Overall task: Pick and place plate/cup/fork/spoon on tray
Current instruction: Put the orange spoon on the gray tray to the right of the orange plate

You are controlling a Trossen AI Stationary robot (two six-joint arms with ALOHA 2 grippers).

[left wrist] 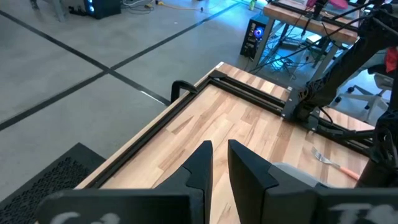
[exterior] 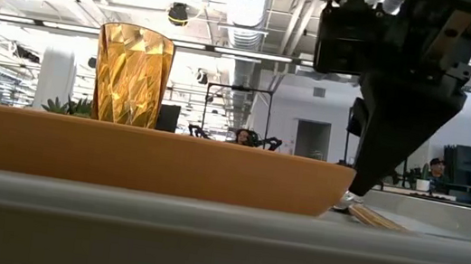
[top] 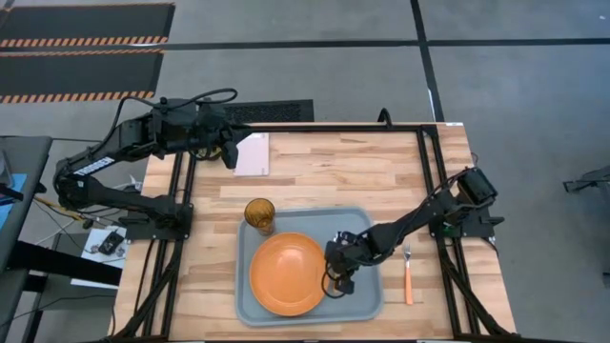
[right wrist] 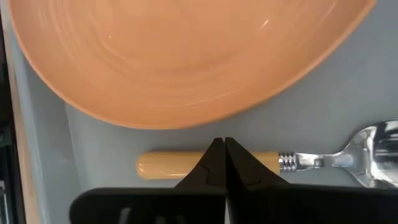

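The orange plate (top: 288, 274) lies on the grey-blue tray (top: 367, 224). The amber cup (top: 259, 214) stands upright at the tray's far left corner. The spoon (right wrist: 168, 167) lies on the tray floor right of the plate, with its bowl (right wrist: 379, 155) at one end. My right gripper (top: 340, 278) is shut, pointing down over the middle of the spoon's handle. The fork (top: 408, 274) lies on the table right of the tray. My left gripper (top: 229, 152) waits at the table's far left, slightly open and empty. My right gripper's shut fingertips (right wrist: 214, 152) come from above onto the middle of the spoon's handle (right wrist: 261, 163), which lies flat on the tray. The tips cover the spot, so I cannot tell whether they touch it.
A white-pink napkin (top: 253, 155) lies at the table's far side beside my left gripper. Bare wood lies between the napkin and the tray. The tray's raised rim (exterior: 204, 228) fills the low view's foreground.
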